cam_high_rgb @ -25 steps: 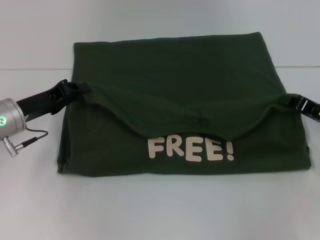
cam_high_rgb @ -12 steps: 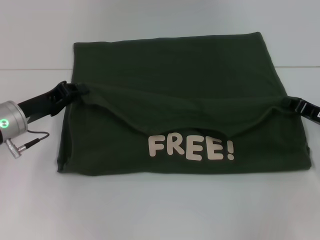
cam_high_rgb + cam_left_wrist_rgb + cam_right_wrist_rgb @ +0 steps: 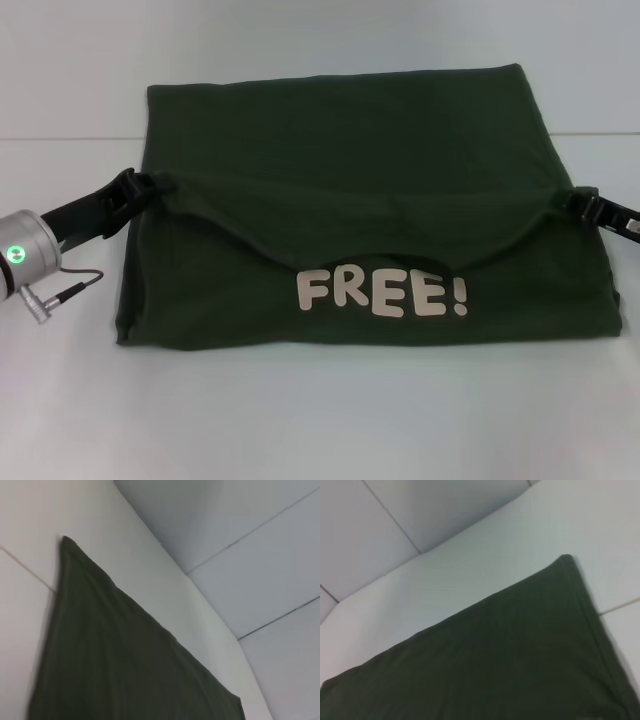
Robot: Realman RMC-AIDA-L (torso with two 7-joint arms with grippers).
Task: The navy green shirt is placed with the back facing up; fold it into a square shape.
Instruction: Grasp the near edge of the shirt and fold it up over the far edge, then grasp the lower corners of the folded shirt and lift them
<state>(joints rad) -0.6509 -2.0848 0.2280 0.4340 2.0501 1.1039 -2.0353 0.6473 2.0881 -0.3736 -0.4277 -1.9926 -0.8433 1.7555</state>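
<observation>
The navy green shirt (image 3: 340,140) lies on the white table, its near part doubled back so the cream "FREE!" lettering (image 3: 382,294) faces up. My left gripper (image 3: 148,185) is shut on the folded layer's left corner at the shirt's left edge. At the right edge, my right gripper (image 3: 572,201) is starting to open at the folded layer's right corner. The held edge sags in a curve between them above the lettering. Both wrist views show only dark shirt cloth (image 3: 115,655) (image 3: 510,655) on the table, no fingers.
The white table (image 3: 320,420) extends around the shirt, with a seam line (image 3: 60,139) running across behind it. A cable and plug (image 3: 55,290) hang from my left wrist beside the shirt's left edge.
Both grippers have lowered slightly with the held corners; the fold edge has flattened a little and the lettering is more exposed.
</observation>
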